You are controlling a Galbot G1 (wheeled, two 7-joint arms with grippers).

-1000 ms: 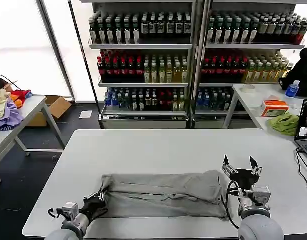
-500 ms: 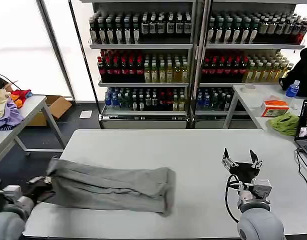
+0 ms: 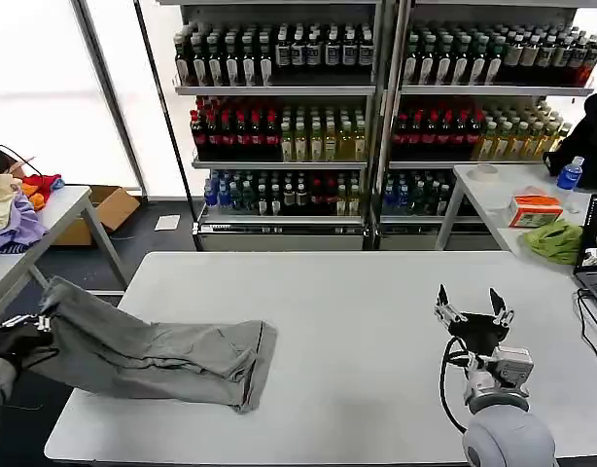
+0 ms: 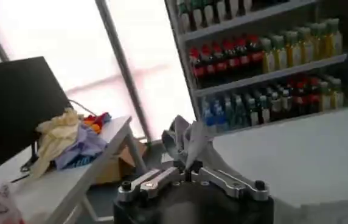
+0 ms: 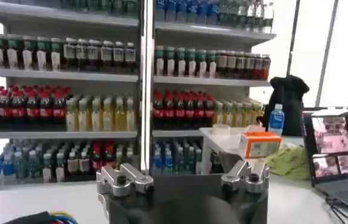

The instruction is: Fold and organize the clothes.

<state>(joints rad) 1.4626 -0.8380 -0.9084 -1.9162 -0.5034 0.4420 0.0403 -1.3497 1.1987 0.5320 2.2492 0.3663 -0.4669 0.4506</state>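
The light grey T-shirt (image 3: 153, 355) lies folded into a long strip on the left part of the white table (image 3: 367, 321). Its left end hangs raised past the table's left edge. My left gripper (image 3: 24, 336) is out there, shut on that end. In the left wrist view, a tuft of the grey cloth (image 4: 189, 137) stands up from the closed left gripper (image 4: 189, 169). My right gripper (image 3: 472, 313) stands open over the right side of the table, far from the shirt, fingers pointing forward. In the right wrist view, the right gripper (image 5: 185, 180) is spread wide with nothing between its fingers.
A side table at the left holds purple, yellow and red garments (image 3: 15, 209), with a cardboard box (image 3: 109, 206) on the floor behind. At the right another table carries a lime-green cloth (image 3: 554, 239), an orange box (image 3: 535, 209) and a laptop (image 3: 596, 243). Bottle shelves (image 3: 376, 107) line the back.
My left gripper has dragged the shirt leftward across the table, and its end now hangs beyond the left edge. The right gripper has stayed open and nearly still.
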